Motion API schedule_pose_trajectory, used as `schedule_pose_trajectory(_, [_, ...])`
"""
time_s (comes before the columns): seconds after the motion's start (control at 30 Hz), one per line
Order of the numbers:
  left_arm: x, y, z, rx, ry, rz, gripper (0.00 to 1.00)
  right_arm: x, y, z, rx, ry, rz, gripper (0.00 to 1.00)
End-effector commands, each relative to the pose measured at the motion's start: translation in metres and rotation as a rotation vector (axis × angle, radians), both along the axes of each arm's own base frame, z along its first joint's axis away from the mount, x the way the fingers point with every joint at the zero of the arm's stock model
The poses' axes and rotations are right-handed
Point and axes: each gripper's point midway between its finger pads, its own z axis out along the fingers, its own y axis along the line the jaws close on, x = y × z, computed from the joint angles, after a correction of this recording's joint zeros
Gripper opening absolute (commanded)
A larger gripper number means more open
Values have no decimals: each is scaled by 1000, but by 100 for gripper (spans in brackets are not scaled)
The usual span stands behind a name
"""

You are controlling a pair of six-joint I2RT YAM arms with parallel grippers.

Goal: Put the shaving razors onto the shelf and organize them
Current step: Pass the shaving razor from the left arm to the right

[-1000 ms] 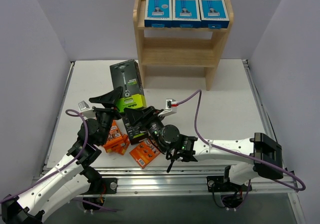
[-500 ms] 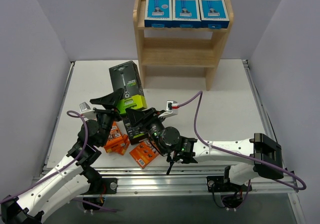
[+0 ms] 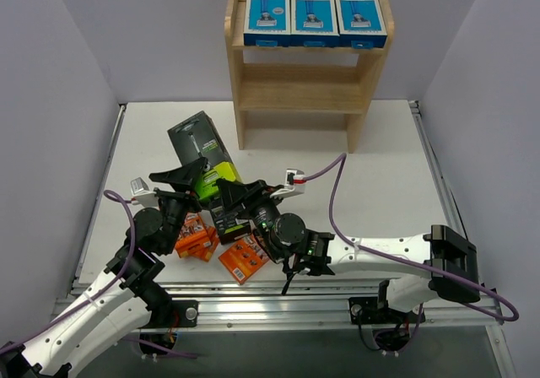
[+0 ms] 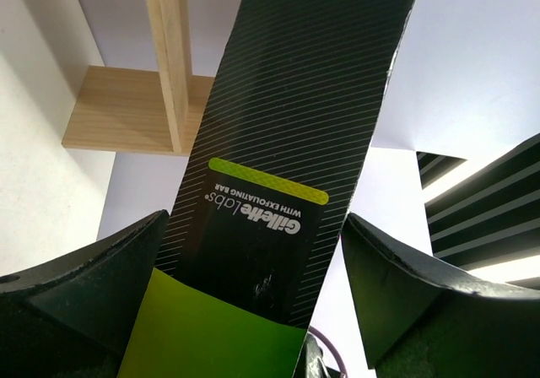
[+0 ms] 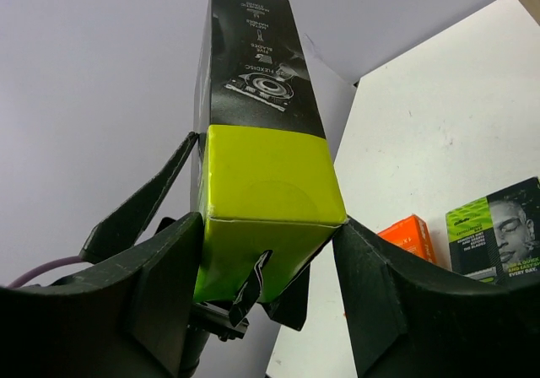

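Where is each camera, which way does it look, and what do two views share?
Top external: high behind the robot, looking down at table, shelf; left arm, right arm show.
Left wrist: on the left arm, looking past a black-and-green box toward the shelf; its jaws show.
Right wrist: on the right arm, looking up along that box; its jaws show.
Both wrist views share that box.

A black-and-lime-green razor box (image 5: 261, 175) stands upright between the fingers of the right gripper (image 5: 270, 220), its lime end touching both. Beyond it, on the white table (image 5: 422, 125), lie an orange pack (image 5: 409, 233) and a second black-and-green box (image 5: 498, 230) showing a man's face.
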Motion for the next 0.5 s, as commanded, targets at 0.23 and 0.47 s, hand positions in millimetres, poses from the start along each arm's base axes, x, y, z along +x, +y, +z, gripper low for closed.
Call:
schedule_pose_trajectory(0.23, [-10,-5,24,-12,-77,-47,2,10,-22,45,117,-50,-31,53])
schedule_pose_trajectory(0.47, [-10,-20,31,-20,-101,-113,2,9,-15,45,144,-56,23,58])
